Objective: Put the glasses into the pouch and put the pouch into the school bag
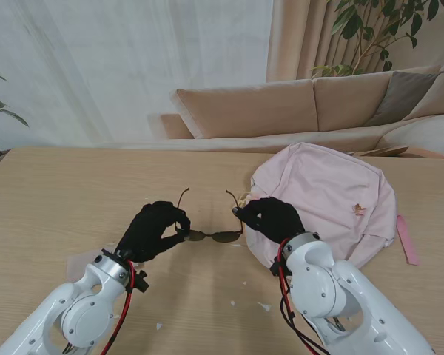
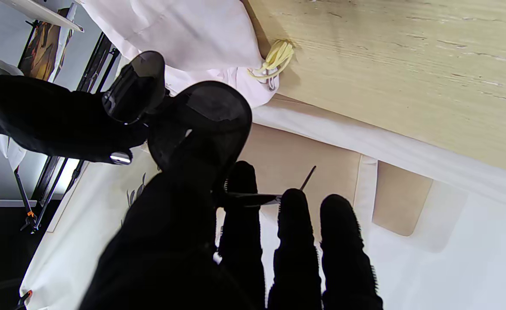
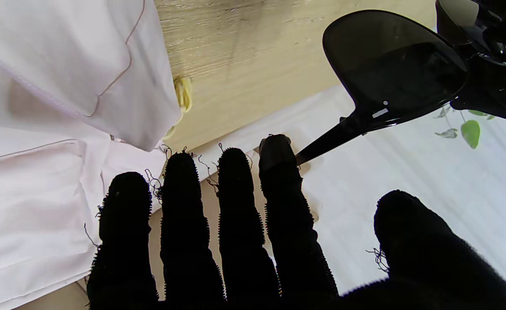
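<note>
Dark sunglasses [image 1: 216, 236] hang just above the table between my two black-gloved hands, both temple arms unfolded and pointing away from me. My left hand [image 1: 154, 231] pinches the frame's left end; in the left wrist view its thumb and finger [image 2: 242, 202] close on the temple behind the lens [image 2: 205, 116]. My right hand [image 1: 275, 219] is at the other end. In the right wrist view its fingers [image 3: 244, 224] are spread, with only the index fingertip [image 3: 276, 150] touching the temple by the lens [image 3: 390, 69]. The pink school bag [image 1: 333, 196] lies right of that hand. A pale pink flat piece [image 1: 85, 260], perhaps the pouch, shows beside my left forearm.
A yellow zipper pull [image 2: 274, 58] hangs at the bag's near-left edge, close to the right hand. A pink strip [image 1: 407, 238] lies right of the bag. Small white scraps [image 1: 263, 305] dot the table near me. A beige sofa [image 1: 281, 107] runs behind the table's far edge.
</note>
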Available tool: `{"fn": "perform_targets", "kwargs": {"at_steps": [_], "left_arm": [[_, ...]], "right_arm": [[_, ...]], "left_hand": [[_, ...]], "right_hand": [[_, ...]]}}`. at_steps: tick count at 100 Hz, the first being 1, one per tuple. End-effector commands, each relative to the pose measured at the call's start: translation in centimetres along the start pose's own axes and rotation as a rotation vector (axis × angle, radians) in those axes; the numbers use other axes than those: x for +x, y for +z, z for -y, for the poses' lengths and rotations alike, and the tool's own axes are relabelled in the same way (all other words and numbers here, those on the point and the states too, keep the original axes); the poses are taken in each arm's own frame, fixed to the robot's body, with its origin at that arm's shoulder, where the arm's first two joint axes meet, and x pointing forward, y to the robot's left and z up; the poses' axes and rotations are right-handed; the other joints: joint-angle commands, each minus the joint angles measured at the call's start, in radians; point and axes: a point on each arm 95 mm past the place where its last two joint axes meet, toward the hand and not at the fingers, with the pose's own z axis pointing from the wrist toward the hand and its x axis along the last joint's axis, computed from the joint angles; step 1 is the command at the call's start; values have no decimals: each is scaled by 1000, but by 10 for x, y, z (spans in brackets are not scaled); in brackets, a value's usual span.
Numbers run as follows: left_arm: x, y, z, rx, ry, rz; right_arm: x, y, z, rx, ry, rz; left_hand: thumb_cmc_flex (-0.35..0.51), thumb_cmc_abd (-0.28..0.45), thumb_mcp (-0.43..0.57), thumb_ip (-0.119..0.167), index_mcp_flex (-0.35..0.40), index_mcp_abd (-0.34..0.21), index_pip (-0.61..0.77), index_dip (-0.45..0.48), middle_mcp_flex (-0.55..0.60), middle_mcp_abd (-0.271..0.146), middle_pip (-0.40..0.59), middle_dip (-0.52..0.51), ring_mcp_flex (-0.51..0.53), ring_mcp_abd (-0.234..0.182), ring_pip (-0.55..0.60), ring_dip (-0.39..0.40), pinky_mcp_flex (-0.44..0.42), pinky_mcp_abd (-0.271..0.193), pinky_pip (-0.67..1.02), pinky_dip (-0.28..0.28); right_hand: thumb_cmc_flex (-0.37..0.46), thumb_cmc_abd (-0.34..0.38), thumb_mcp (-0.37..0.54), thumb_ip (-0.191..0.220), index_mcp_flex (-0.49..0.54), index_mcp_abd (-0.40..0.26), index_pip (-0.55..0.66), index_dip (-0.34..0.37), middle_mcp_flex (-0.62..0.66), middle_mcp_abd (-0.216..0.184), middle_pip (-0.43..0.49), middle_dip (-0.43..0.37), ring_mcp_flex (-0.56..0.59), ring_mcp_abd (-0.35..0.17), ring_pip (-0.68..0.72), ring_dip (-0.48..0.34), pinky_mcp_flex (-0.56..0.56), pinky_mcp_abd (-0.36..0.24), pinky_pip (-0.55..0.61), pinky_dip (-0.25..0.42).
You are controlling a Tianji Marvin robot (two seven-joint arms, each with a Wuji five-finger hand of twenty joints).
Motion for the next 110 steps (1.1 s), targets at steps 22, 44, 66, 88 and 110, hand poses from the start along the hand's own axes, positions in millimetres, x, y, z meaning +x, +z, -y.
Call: {"fn": "perform_targets", "kwargs": {"at_steps": [22, 44, 66, 88, 110], "left_arm": [[14, 3, -2, -32, -7, -32], [15, 6, -3, -31, -6, -26], [12, 8, -2, -16, 2, -8], [11, 9, -3, -13, -1, 4], [11, 10, -2, -12, 2, 3]], "right_arm": [[15, 5, 9, 35, 1, -94], [23, 1, 13, 59, -10, -164], [25, -4, 15, 69, -7, -216], [28, -6, 17, 77, -24, -249], [25, -11, 7, 68, -89, -246]], "left_hand": [[54, 23, 88, 20, 70, -52, 81, 69, 26, 14, -16, 20, 10, 4, 6, 2, 0, 3, 23, -14], [51, 24, 89, 20, 68, -55, 77, 72, 15, 21, -17, 32, 2, 6, 9, 6, -5, -1, 24, -18], [51, 22, 90, 20, 68, -55, 77, 74, 7, 29, -9, 50, -6, 9, 21, 16, -11, 0, 27, -17], [51, 23, 91, 20, 68, -54, 77, 76, 6, 30, -7, 54, -7, 10, 24, 21, -13, 1, 29, -17], [52, 25, 90, 21, 68, -55, 76, 78, 5, 30, -8, 53, -7, 10, 25, 23, -13, 3, 30, -16]], "right_hand": [[-65, 34, -20, -16, 0, -42, -14, 25, -12, -15, -6, 7, 2, 14, -3, 15, -8, 9, 17, -13], [-69, 24, -20, -16, -7, -56, -16, 34, -22, -23, -11, 8, -5, 6, -12, 13, -16, 5, 9, -19], [-36, -53, 5, -21, -13, -76, 7, 60, -28, -30, -6, 15, -9, -5, -22, 11, -23, -1, -1, -25], [-9, -87, 22, -29, -57, -121, 35, 97, -40, -39, -3, 19, -4, -16, -27, 11, -24, -7, -6, -27], [89, -227, 62, -30, -377, -125, -121, 37, -243, -81, -39, 8, -74, -50, -73, 4, -53, -46, -34, -25]]}}
